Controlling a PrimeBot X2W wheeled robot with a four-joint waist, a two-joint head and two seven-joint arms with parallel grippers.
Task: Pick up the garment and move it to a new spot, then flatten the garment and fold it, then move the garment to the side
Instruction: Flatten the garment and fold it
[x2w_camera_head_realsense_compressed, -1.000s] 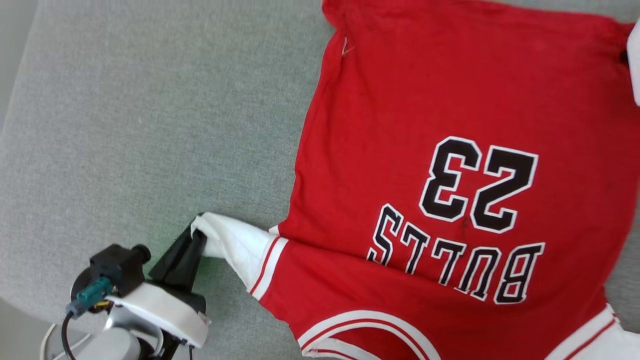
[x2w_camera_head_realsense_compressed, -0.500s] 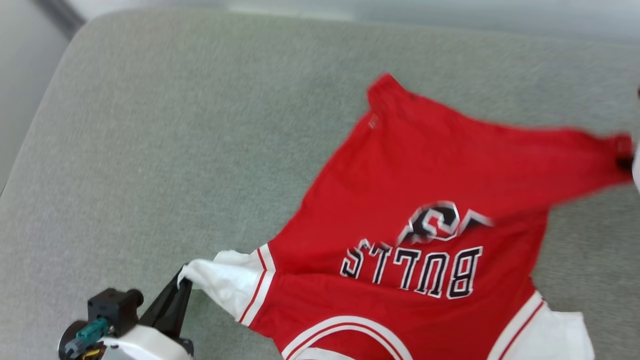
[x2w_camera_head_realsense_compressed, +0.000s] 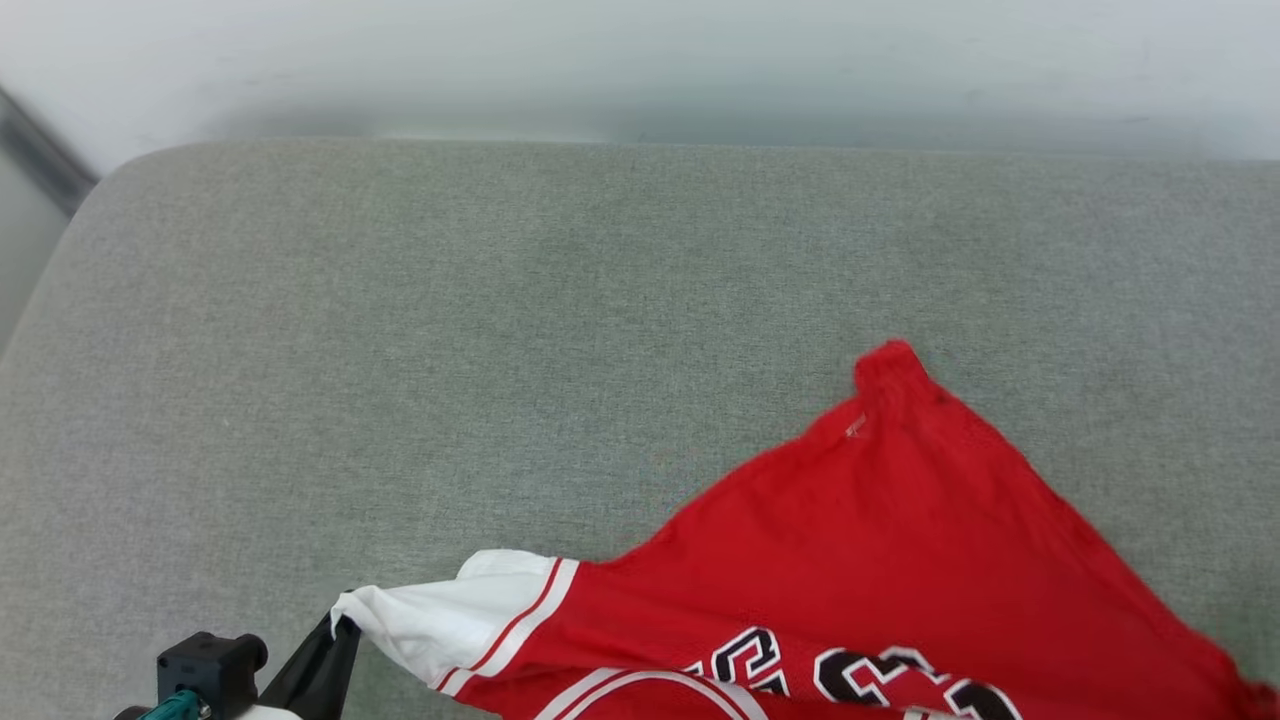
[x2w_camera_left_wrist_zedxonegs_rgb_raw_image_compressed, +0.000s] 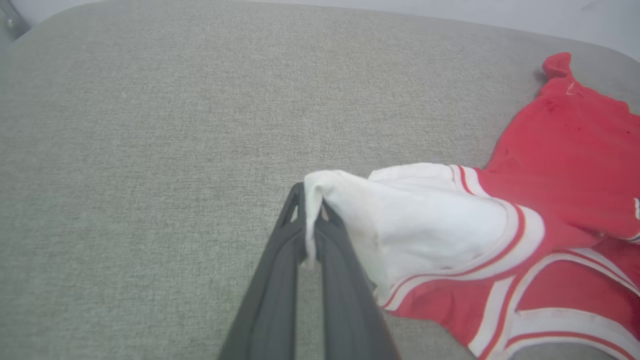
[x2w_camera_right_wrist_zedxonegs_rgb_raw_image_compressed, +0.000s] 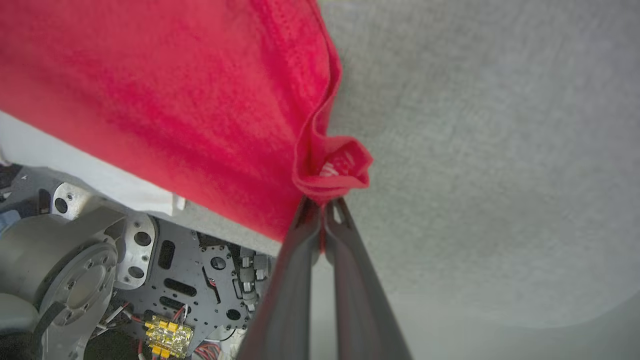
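The garment (x2w_camera_head_realsense_compressed: 880, 560), a red jersey with white sleeves, striped trim and black numerals, lies partly folded over at the lower right of the head view, its free hem corner pointing up. My left gripper (x2w_camera_head_realsense_compressed: 338, 632) is shut on the tip of the white sleeve (x2w_camera_left_wrist_zedxonegs_rgb_raw_image_compressed: 425, 225) at the lower left. In the left wrist view the left gripper (x2w_camera_left_wrist_zedxonegs_rgb_raw_image_compressed: 307, 212) pinches that sleeve's edge between dark fingers. In the right wrist view my right gripper (x2w_camera_right_wrist_zedxonegs_rgb_raw_image_compressed: 322, 205) is shut on a bunched red hem corner (x2w_camera_right_wrist_zedxonegs_rgb_raw_image_compressed: 332, 167), with the garment (x2w_camera_right_wrist_zedxonegs_rgb_raw_image_compressed: 165, 95) hanging off to the left.
A grey fabric cushion (x2w_camera_head_realsense_compressed: 450, 350) carries the garment, with open room to the left and behind. Its rounded far edge meets a pale wall (x2w_camera_head_realsense_compressed: 640, 60). The robot's metal base with cables (x2w_camera_right_wrist_zedxonegs_rgb_raw_image_compressed: 150, 280) lies below the lifted cloth.
The head camera has tilted up, so the scene slid down. The right-hand hem corner has been carried toward the robot, folding the red body over so the numerals now sit at the bottom edge.
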